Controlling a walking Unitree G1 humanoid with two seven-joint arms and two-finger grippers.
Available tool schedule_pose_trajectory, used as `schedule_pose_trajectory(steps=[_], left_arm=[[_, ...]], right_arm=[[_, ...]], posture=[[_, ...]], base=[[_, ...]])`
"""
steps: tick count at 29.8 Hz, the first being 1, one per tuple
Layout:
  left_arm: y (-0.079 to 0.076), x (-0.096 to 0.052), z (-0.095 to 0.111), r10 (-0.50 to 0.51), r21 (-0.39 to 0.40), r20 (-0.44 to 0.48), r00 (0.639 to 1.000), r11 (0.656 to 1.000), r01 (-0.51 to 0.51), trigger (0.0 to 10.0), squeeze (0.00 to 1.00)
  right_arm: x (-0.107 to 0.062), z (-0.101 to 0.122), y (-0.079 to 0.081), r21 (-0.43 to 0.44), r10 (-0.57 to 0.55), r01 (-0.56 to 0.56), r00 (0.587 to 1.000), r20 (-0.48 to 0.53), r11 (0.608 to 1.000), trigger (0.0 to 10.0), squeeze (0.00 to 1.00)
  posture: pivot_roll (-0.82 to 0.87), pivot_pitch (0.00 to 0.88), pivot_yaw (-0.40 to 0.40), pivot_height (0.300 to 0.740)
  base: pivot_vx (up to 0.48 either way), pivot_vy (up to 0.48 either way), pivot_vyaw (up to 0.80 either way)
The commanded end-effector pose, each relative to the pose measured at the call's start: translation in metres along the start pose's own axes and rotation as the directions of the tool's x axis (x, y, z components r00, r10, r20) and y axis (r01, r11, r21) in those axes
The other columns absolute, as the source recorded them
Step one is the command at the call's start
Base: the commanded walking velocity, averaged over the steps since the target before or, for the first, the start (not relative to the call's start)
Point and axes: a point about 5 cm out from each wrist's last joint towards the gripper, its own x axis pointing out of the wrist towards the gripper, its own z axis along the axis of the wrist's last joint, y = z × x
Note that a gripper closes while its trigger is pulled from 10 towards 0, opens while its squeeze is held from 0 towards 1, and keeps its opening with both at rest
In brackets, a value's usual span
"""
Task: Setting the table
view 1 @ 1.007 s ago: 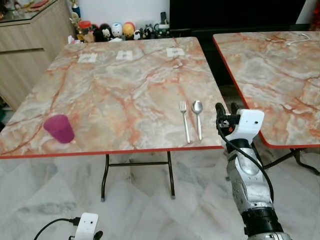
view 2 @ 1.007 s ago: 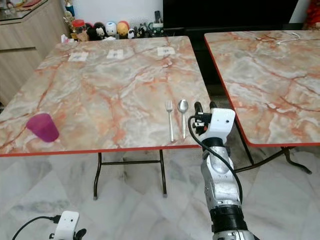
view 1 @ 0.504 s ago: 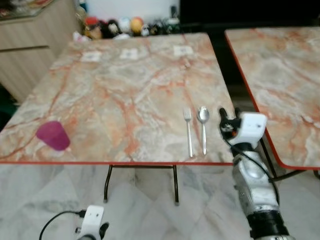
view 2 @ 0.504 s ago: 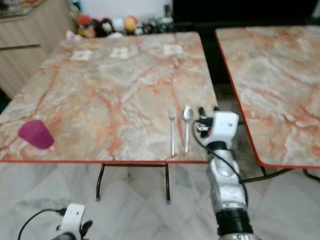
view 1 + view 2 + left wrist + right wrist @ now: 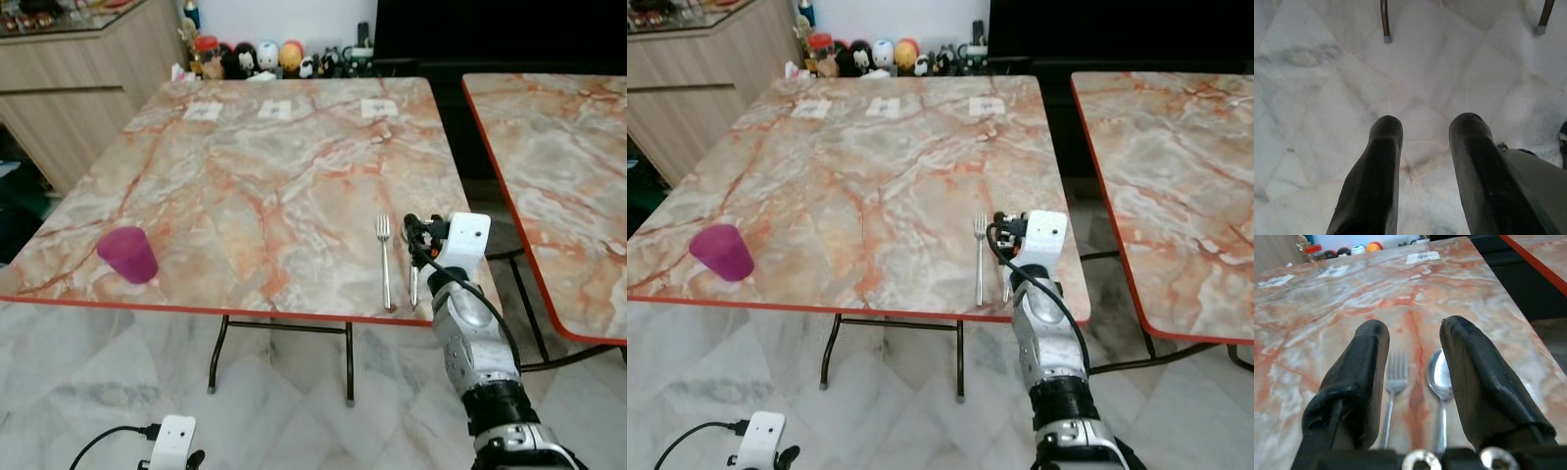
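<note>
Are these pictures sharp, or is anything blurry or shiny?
Eye views: crisp; the table shows soft sheen. Right wrist view: the spoon glints, and the open right pincer looms large and soft. Left wrist view: dim floor beyond the left pincer.

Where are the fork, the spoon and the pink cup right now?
fork (image 5: 384, 262), left eye view, mid-handle.
spoon (image 5: 1440, 377), right wrist view, bowl.
pink cup (image 5: 127, 255), left eye view, side wall.

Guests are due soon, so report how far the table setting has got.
Done: a fork and spoon lie side by side near the table's front edge, and a pink cup stands at its front left. In hand: nothing; the right claw hovers open over the cutlery, and the left claw hangs open above the floor. Left: no plate is out yet.
</note>
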Motion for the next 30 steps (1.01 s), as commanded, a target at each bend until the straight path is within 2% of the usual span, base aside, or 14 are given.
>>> schedule_pose_trajectory(steps=[1, 8, 20, 30], left_arm=[[0.003, -0.002, -0.006, 0.010, -0.014, -0.022, 1.000, 1.000, -0.010, 10.0, 0.00], [0.003, -0.002, -0.007, 0.008, -0.011, -0.026, 1.000, 1.000, -0.008, 10.0, 0.00], [0.002, -0.002, -0.007, 0.003, -0.010, -0.032, 0.999, 1.000, -0.003, 10.0, 0.00], [0.002, -0.002, -0.010, 0.002, -0.009, -0.040, 0.999, 1.000, -0.002, 10.0, 0.00]], right_arm=[[0.001, 0.001, 0.003, 0.002, 0.014, -0.014, 1.000, 0.006, 1.000, 10.0, 0.00], [-0.002, -0.003, -0.002, -0.004, -0.007, 0.007, 1.000, -0.001, 1.000, 10.0, 0.00], [-0.005, -0.009, -0.004, -0.015, -0.025, 0.024, 0.999, -0.034, 1.000, 10.0, 0.00], [0.000, -0.023, -0.011, 0.001, -0.122, 0.124, 0.976, -0.180, 0.992, 10.0, 0.00]], posture=[[-0.06, 0.088, 0.044, 0.740], [-0.07, 0.091, 0.045, 0.740], [-0.07, 0.091, 0.046, 0.740], [-0.06, 0.091, 0.046, 0.740]], base=[[0.255, 0.000, 0.00], [0.258, 0.000, 0.00], [0.000, 0.000, 0.00], [0.000, 0.000, 0.00]])
